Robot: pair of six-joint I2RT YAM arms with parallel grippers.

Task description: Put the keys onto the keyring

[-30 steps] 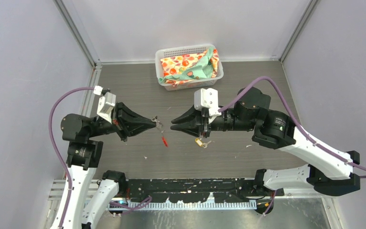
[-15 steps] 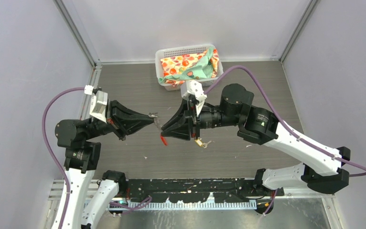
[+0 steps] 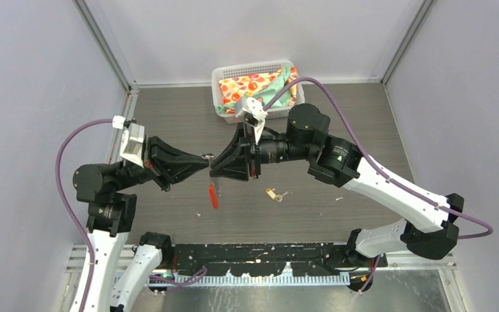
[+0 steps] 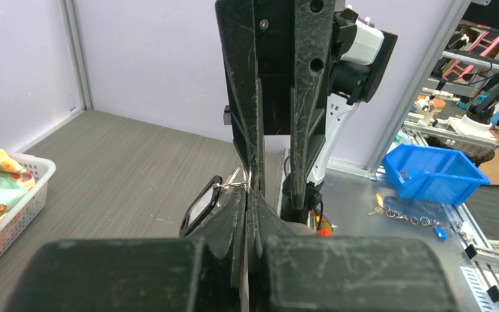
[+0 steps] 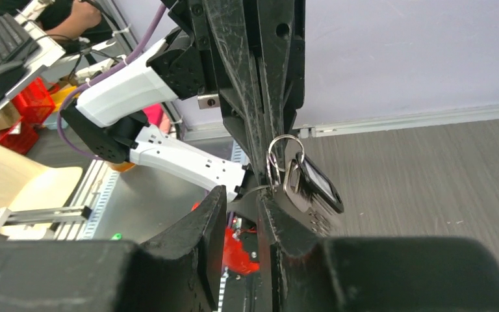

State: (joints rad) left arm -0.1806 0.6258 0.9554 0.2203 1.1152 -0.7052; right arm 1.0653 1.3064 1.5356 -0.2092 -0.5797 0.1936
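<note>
Left hand (image 3: 206, 158) clenched on keyring (image 5: 284, 155) above mid-bench (image 3: 169, 117); silver key (image 5: 314, 194) apparently on it. Right hand (image 3: 212, 170) parted, just beside. Brass key (image 3: 273, 194) lies to the right. Risk: contact twists the ring from the pinch.

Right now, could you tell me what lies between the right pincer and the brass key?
The key's yellow tag: the top view shows it on the table between the right pincer and the brass key.

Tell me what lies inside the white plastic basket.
A crumpled cloth with orange fruit print and mint green fills the white basket; anything beneath it is hidden.
</note>
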